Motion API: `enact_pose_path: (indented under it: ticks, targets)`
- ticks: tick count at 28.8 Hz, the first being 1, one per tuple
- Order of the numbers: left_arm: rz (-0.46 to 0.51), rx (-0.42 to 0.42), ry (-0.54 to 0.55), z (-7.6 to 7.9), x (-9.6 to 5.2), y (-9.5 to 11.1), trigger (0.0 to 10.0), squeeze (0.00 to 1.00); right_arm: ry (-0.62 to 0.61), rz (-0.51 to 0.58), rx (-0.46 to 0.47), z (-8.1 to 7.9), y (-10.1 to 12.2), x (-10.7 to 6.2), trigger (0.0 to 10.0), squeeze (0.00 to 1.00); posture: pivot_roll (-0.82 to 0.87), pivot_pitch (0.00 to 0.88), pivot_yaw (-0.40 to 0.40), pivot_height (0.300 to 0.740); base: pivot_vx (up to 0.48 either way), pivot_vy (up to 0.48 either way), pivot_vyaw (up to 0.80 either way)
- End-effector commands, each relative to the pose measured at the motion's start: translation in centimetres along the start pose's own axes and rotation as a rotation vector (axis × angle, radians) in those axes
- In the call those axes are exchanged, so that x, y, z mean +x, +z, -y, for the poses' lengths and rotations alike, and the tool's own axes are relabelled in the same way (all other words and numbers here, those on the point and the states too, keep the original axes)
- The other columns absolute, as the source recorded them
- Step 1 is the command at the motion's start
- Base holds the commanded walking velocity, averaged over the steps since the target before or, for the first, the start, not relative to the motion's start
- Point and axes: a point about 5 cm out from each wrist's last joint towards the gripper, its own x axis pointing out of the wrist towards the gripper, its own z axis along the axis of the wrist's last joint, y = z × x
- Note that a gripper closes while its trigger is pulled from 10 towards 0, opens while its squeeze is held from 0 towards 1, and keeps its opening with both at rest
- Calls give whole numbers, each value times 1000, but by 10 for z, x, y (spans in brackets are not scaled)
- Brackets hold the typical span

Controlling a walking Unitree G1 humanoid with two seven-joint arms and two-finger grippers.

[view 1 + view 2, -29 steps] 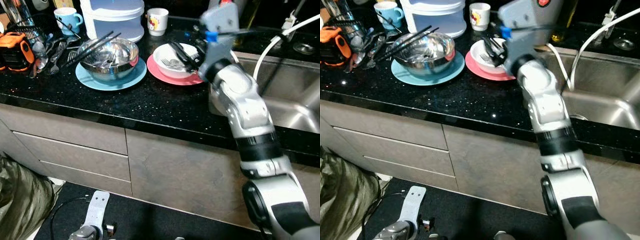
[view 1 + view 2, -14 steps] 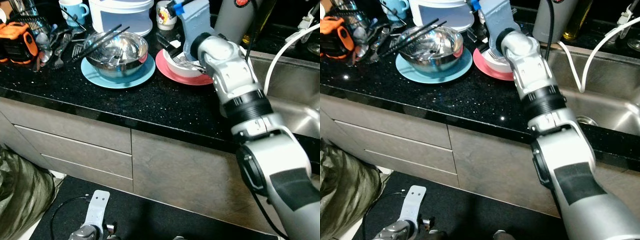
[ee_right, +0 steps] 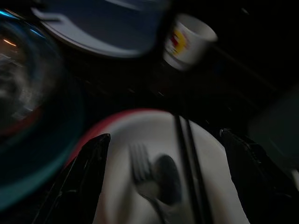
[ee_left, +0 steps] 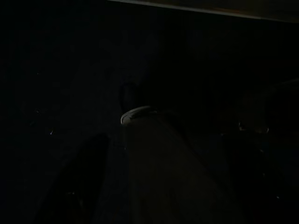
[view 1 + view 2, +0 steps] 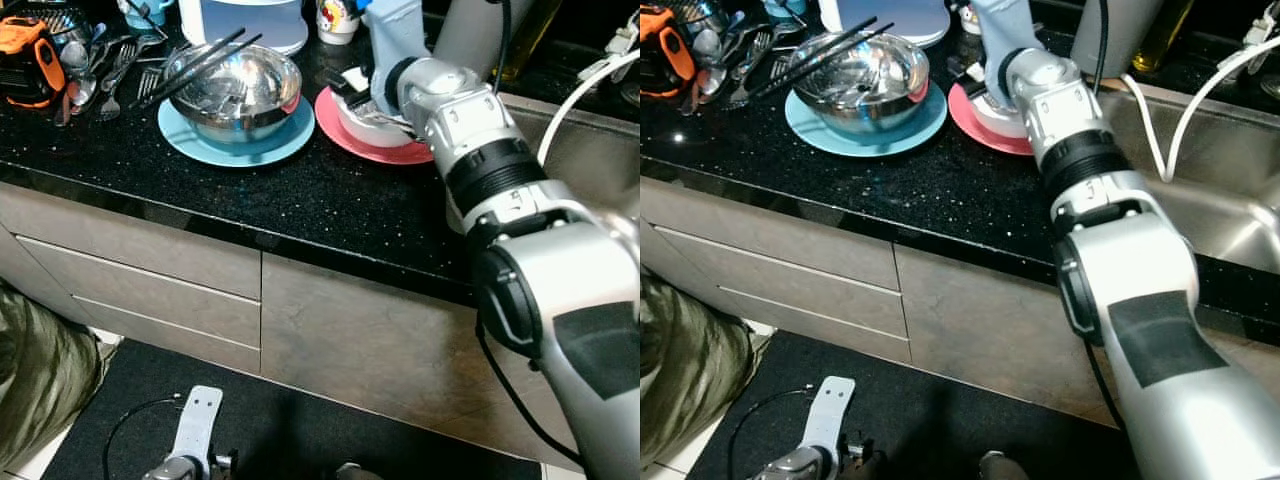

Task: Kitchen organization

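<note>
A white bowl (image 3: pixel 154 168) holding a fork (image 3: pixel 140 172), a spoon and black chopsticks (image 3: pixel 187 154) sits on a pink plate (image 5: pixel 395 150) on the black counter. My right gripper (image 3: pixel 163 135) hovers just over this bowl, open, one finger (image 3: pixel 86 172) on each side of it. In the left eye view the right gripper (image 5: pixel 352 88) is at the bowl's far left rim. To the left a steel bowl (image 5: pixel 238 88) with chopsticks across it rests on a blue plate (image 5: pixel 205 148). My left arm (image 5: pixel 190 445) hangs low by the floor; its wrist view is nearly black.
A white mug (image 3: pixel 189 39) and a white lidded container (image 5: pixel 245 15) stand behind the bowls. Loose cutlery (image 5: pixel 105 85) and an orange tool (image 5: pixel 25 60) lie at the far left. The steel sink (image 5: pixel 1230 190) is on the right. Drawers (image 5: pixel 130 260) face me below the counter.
The camera has come closer and dipped. My right arm has stretched further over the counter and lowered, its gripper staying at the white bowl.
</note>
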Motion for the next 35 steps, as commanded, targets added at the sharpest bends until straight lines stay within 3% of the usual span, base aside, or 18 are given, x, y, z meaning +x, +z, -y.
enact_pose_path:
  ticks: [1, 9, 20, 32, 34, 35]
  targets:
    - [-29, 5, -12, 3, -1, -10, 10000, 0, -20, -21, 5, 4, -3, 0, 10000, 0, 23, 203, -82, 740, 0, 0, 0]
    - [-32, 9, -14, 3, -1, -12, 10000, 0, -11, -109, 42, -3, -26, 1, 10000, 0, 24, 203, -82, 740, 0, 0, 0]
    - [-31, -1, -13, 5, -2, -15, 10000, 0, -69, -114, 104, -2, -31, 1, 10000, 0, 27, 221, -91, 740, 0, 0, 0]
    - [-27, -7, -17, 8, -2, -17, 10000, 0, -115, -159, 28, 1, -42, 0, 10000, 0, 30, 250, -108, 740, 0, 0, 0]
    - [-27, -8, -17, 8, -2, -18, 10000, 0, -112, -160, 25, 0, -42, 0, 9843, 0, 32, 255, -110, 740, 0, 0, 0]
    - [-26, -10, -17, 8, -2, -18, 10000, 0, -108, -162, 21, -2, -43, 1, 8784, 0, 31, 259, -112, 740, 0, 0, 0]
